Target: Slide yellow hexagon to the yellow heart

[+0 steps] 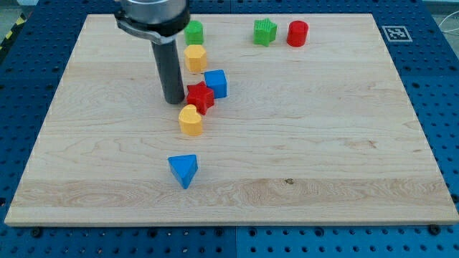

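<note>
The yellow hexagon lies near the view's top, left of centre, just below a green block. The yellow heart lies lower down, below a red star. A blue cube sits between them, to the right of the star and touching it. My tip stands on the board just left of the red star, below and left of the yellow hexagon and above and left of the yellow heart.
A green star-like block and a red cylinder sit at the view's top, right of centre. A blue triangle lies below the yellow heart. The wooden board rests on a blue perforated table.
</note>
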Robot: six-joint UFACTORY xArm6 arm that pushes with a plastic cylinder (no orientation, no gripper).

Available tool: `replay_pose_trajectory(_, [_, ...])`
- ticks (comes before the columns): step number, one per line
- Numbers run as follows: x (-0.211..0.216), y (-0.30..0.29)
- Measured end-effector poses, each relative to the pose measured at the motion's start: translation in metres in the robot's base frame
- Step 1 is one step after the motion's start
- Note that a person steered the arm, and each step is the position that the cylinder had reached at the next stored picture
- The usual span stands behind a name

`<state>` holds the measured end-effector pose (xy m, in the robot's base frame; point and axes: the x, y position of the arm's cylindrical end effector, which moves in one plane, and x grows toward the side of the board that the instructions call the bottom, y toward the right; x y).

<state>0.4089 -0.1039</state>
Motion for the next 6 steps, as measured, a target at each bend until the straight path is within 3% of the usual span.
replay_pose_trajectory(2, [-0.073,-0.001])
replay_pose_trajectory(6, [-0.098,0.108])
